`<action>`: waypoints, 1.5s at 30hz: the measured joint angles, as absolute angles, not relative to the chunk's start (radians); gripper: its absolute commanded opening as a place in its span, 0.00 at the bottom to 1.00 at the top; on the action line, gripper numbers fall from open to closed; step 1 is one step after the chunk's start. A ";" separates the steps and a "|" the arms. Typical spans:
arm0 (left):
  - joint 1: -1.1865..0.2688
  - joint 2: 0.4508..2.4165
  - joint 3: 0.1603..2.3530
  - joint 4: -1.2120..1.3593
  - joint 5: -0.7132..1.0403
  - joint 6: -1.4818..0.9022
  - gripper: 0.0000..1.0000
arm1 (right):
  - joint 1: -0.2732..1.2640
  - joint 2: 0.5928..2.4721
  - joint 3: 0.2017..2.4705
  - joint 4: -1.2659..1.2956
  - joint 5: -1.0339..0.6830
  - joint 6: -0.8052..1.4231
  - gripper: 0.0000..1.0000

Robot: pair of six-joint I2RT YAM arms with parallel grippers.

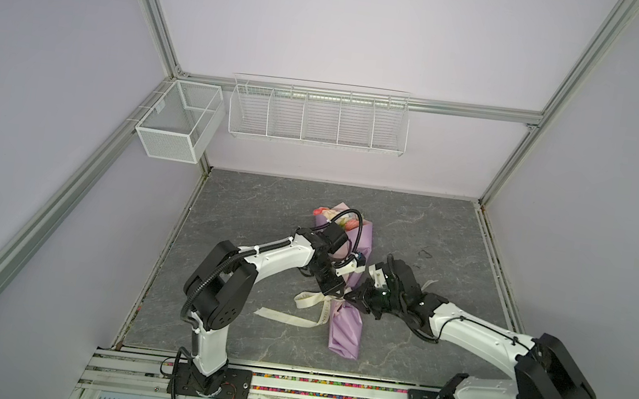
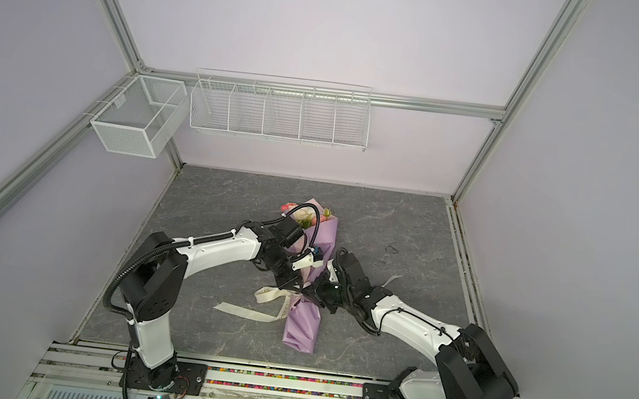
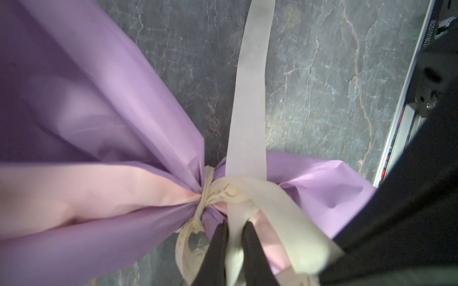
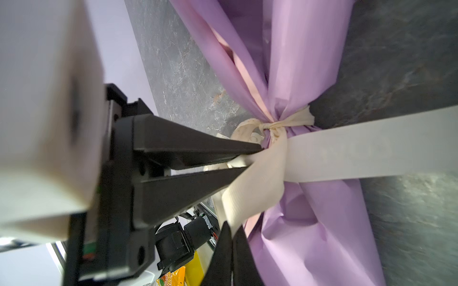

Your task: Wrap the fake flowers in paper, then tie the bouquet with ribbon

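The bouquet of fake flowers (image 1: 324,212) (image 2: 301,215) lies on the grey table, rolled in lilac wrapping paper (image 1: 344,334) (image 2: 301,328); only a few pink and cream heads show at its far end. A cream ribbon (image 3: 250,99) (image 4: 347,153) is knotted round the pinched waist (image 3: 210,193), with loose tails trailing left (image 1: 285,317). My left gripper (image 3: 235,224) (image 1: 339,293) is shut on a ribbon strand right at the knot. My right gripper (image 4: 231,226) (image 1: 349,296) is shut on another strand of the ribbon, close beside the left one.
A white wire rack (image 1: 318,118) hangs on the back wall and a mesh box (image 1: 177,123) on the left wall. A small dark loop (image 1: 425,253) lies on the table at the right. An aluminium rail (image 1: 326,386) runs along the front edge between the arm bases.
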State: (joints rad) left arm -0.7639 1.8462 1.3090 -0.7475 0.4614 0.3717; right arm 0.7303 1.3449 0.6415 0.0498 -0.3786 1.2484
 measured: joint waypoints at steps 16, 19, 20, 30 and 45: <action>-0.764 1.765 1.249 -0.669 0.461 0.295 0.11 | 0.730 1.379 0.635 0.037 -0.357 1.229 0.06; -0.764 1.758 1.244 -0.658 0.461 0.284 0.11 | 0.730 1.379 0.635 0.024 -0.352 1.222 0.06; -0.764 1.758 1.243 -0.656 0.461 0.281 0.11 | 0.730 1.379 0.635 0.020 -0.351 1.221 0.06; -0.764 1.752 1.210 -0.625 0.461 0.246 0.13 | 0.730 1.354 0.616 -0.047 -0.295 1.217 0.06; -0.758 1.663 1.138 -0.508 0.490 0.160 0.07 | 0.736 1.264 0.662 -0.172 -0.234 1.001 0.50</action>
